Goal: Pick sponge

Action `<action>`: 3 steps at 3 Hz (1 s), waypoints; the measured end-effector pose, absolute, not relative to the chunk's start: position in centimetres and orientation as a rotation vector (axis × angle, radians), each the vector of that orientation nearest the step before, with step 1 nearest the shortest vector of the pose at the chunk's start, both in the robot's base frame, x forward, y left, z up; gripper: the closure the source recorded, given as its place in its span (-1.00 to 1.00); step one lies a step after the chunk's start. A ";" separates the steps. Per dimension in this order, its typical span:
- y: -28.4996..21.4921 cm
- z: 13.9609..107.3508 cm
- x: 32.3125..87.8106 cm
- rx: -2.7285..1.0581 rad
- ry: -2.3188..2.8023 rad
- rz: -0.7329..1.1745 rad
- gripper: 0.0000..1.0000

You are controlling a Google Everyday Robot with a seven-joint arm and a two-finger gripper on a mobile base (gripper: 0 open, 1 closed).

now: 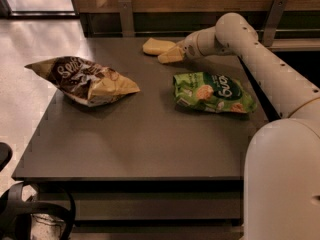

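Observation:
The sponge (pixel 156 46) is a small pale yellow block lying at the far edge of the dark table (pixel 140 134), near the back wall. My gripper (pixel 166 55) is at the end of the white arm that reaches in from the right. It sits low over the table, right beside the sponge on its near right side and touching or nearly touching it. I cannot see that it holds anything.
A brown-and-cream chip bag (pixel 85 79) lies on the left of the table. A green snack bag (pixel 212 91) lies on the right, under the arm. A wooden wall with metal brackets (pixel 126 15) runs behind the table. The robot's white body (pixel 282 184) fills the lower right.

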State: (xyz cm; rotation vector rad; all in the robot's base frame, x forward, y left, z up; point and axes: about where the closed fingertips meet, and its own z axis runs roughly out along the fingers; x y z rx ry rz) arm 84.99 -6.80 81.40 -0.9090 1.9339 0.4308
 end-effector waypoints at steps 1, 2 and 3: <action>-6.8 81.7 85.0 -0.909 1.934 0.431 1.00; -6.8 82.0 85.0 -0.911 1.928 0.437 1.00; -6.9 82.9 85.0 -0.918 1.907 0.458 1.00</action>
